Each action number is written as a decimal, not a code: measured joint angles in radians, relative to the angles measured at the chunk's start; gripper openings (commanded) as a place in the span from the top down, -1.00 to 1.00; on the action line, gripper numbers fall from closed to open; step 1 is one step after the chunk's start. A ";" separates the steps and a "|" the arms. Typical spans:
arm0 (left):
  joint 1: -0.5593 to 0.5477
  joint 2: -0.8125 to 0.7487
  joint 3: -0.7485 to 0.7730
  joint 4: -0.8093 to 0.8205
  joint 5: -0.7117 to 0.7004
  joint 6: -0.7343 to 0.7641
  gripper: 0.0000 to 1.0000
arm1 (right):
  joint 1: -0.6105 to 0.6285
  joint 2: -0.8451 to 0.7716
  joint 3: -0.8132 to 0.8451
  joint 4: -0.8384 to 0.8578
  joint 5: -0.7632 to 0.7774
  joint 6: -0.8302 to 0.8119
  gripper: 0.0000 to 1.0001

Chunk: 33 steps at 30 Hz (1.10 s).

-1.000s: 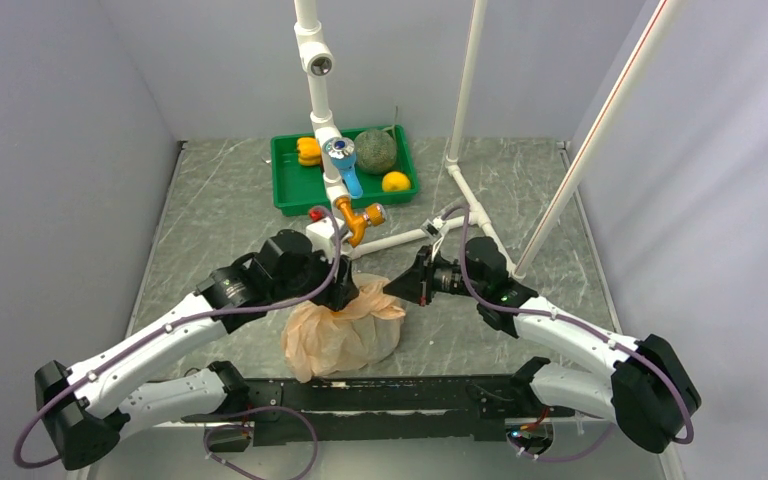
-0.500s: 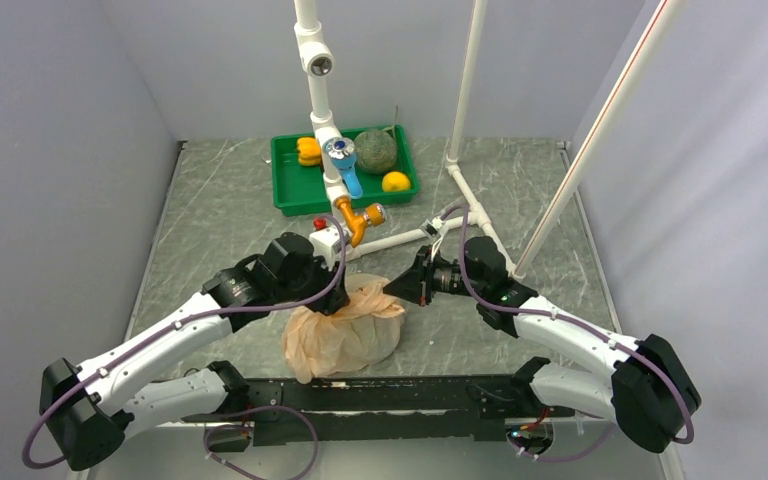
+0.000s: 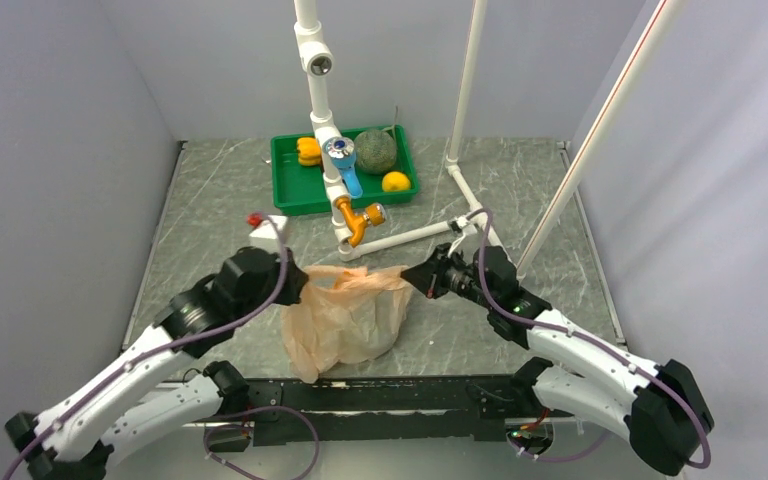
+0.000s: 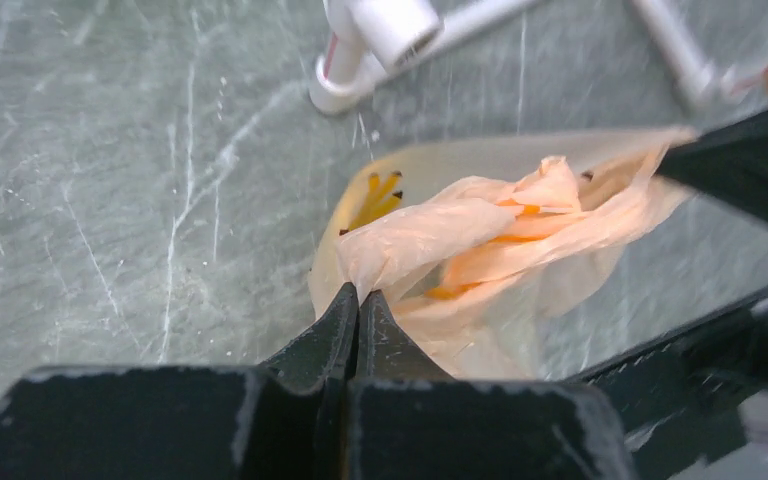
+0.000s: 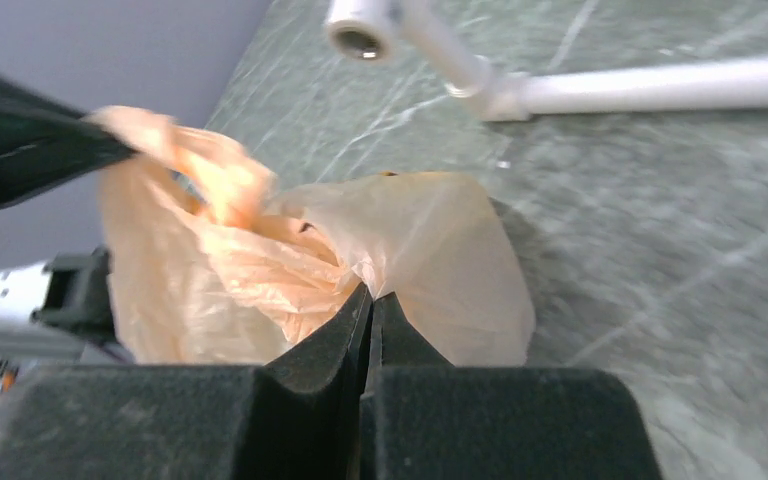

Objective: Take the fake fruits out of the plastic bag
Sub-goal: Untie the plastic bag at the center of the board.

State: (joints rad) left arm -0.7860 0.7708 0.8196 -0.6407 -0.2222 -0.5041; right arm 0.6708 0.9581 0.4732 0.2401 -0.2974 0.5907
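The peach-beige plastic bag (image 3: 345, 322) stands at the table's near middle, its top stretched wide between both grippers. My left gripper (image 3: 300, 283) is shut on the bag's left top edge; in the left wrist view its tips (image 4: 359, 292) pinch a fold of the bag (image 4: 440, 240), and yellow bananas show inside the bag. My right gripper (image 3: 412, 277) is shut on the right top edge, and the right wrist view shows its tips (image 5: 371, 292) clamped on the thin film of the bag (image 5: 430, 250). Fake fruits are inside the bag.
A green tray (image 3: 290, 190) at the back holds a netted melon (image 3: 376, 150), a yellow-orange pepper (image 3: 308, 150) and a small round yellow-orange fruit (image 3: 395, 181). A white pipe frame (image 3: 400, 237) with an orange valve (image 3: 358, 217) stands just behind the bag. A black rail (image 3: 390, 395) runs along the near edge.
My left gripper has shut on the bag's top edge and drawn back to the left. The right gripper has pulled a little to the right. The bag's top now stretches between them.
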 measured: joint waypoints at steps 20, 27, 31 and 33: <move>0.012 -0.204 -0.159 0.121 0.070 -0.188 1.00 | 0.254 -0.171 0.068 -0.235 0.266 -0.330 -0.43; 0.012 -0.214 -0.159 0.112 0.071 -0.200 1.00 | 0.483 0.001 0.217 -0.294 0.510 -0.470 -0.34; 0.012 -0.248 -0.171 0.102 0.067 -0.219 1.00 | 0.548 0.146 0.302 -0.323 0.628 -0.517 -0.32; 0.012 -0.266 -0.178 0.095 0.067 -0.225 1.00 | 0.571 0.193 0.322 -0.339 0.684 -0.535 -0.29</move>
State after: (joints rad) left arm -0.7738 0.5049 0.6415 -0.5453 -0.1555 -0.7296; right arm 1.2423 1.1507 0.7952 -0.0986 0.3866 0.0555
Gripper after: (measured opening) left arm 0.012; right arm 0.664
